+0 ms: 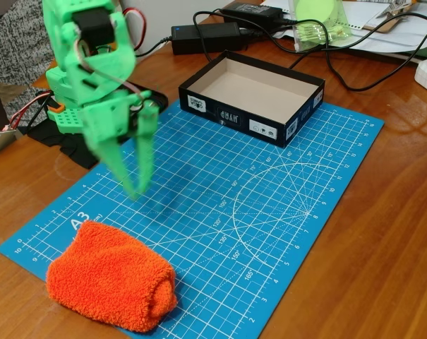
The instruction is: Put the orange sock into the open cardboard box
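The orange sock (111,277) is a fuzzy rolled bundle lying on the near left corner of the blue cutting mat. The open cardboard box (273,123), dark outside with white labels and pale inside, stands on the mat's far edge and holds nothing. My green gripper (137,185) hangs over the left part of the mat, fingers pointing down, above and behind the sock and apart from it. Its two fingers meet at the tips with a narrow gap higher up, blurred by motion, and nothing is between them.
A blue A3 cutting mat (269,212) covers the wooden table. Black power bricks (207,37) and cables lie behind the box. A translucent green object (319,21) and papers sit at the back right. The arm's base (72,116) stands at the left.
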Controlling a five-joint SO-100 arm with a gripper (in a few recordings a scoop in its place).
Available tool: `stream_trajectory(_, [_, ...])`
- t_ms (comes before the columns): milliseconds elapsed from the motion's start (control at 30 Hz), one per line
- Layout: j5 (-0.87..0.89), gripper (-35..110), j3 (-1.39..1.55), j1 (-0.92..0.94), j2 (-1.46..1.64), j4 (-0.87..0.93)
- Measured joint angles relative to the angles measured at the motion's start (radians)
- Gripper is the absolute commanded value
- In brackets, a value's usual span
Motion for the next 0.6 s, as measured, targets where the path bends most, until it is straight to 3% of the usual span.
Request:
stream_trajectory(67, [-0.158, 6, -0.118, 0.044, -0.057, 0.144])
stream_trajectory(200, [-0.290, 15, -0.278, 0.072, -0.112, 0.341])
stream_trajectory(267, [-0.337, 23, -0.316, 0.092, -0.121, 0.379])
stream_trajectory(467, [-0.604, 23, -0.402, 0.170, -0.218, 0.428])
stream_trajectory(600, [-0.655, 24, -0.430, 0.198, -0.227, 0.451])
